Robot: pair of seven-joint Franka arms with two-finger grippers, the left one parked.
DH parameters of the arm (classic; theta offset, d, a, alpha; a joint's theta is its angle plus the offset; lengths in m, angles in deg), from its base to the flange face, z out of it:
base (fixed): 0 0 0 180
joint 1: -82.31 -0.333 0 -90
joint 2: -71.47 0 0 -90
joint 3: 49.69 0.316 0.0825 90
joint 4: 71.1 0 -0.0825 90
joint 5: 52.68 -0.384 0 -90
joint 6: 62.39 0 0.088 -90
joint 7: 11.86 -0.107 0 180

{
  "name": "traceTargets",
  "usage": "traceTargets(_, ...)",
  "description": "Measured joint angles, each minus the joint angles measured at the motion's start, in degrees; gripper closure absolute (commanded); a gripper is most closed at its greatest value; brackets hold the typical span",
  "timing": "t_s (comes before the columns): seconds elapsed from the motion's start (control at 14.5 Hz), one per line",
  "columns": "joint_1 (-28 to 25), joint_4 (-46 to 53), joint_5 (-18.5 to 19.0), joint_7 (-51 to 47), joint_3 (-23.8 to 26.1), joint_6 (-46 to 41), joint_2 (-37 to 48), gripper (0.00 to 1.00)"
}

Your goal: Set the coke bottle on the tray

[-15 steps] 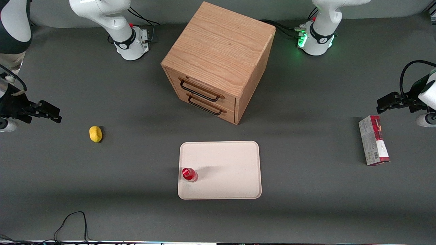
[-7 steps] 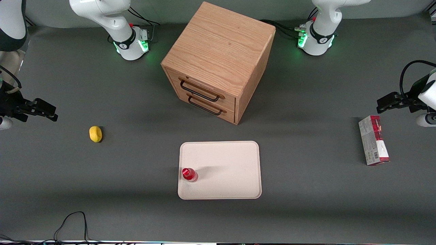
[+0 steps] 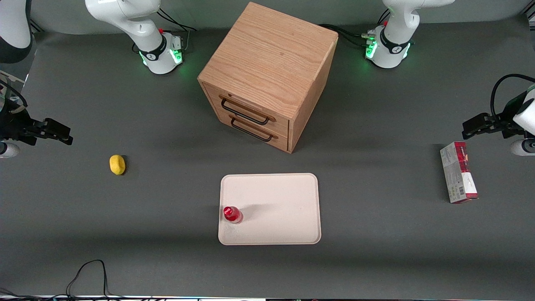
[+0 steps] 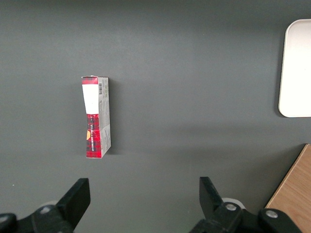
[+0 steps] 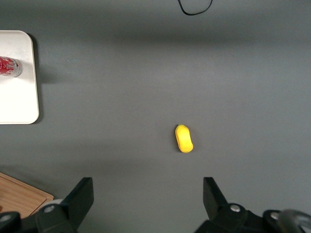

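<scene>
One small coke bottle (image 3: pixel 232 214), upright on tray (image 3: pixel 284 196): probably light, rigid, slick; best gripped mid-body. End effector (image 3: pixel 62 136) at frame's left edge, spread apart, empty.

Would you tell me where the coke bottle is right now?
The coke bottle stands upright on the tray, at its edge toward the working arm's end; the open gripper is far away, near the lemon.

Wooden two-drawer cabinet (image 3: pixel 267 75), yellow lemon (image 3: pixel 117 164), red-and-grey carton (image 3: pixel 458 178), black cable (image 3: pixel 87 274) on grey tabletop (image 3: pixel 376 259).
</scene>
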Motion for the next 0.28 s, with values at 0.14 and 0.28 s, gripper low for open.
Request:
traceTargets(0.14,0.4,0.0,0.0,0.0,0.0,0.0,0.0,0.0)
traceTargets(0.28,0.4,0.0,0.0,0.0,0.1,0.0,0.0,0.0)
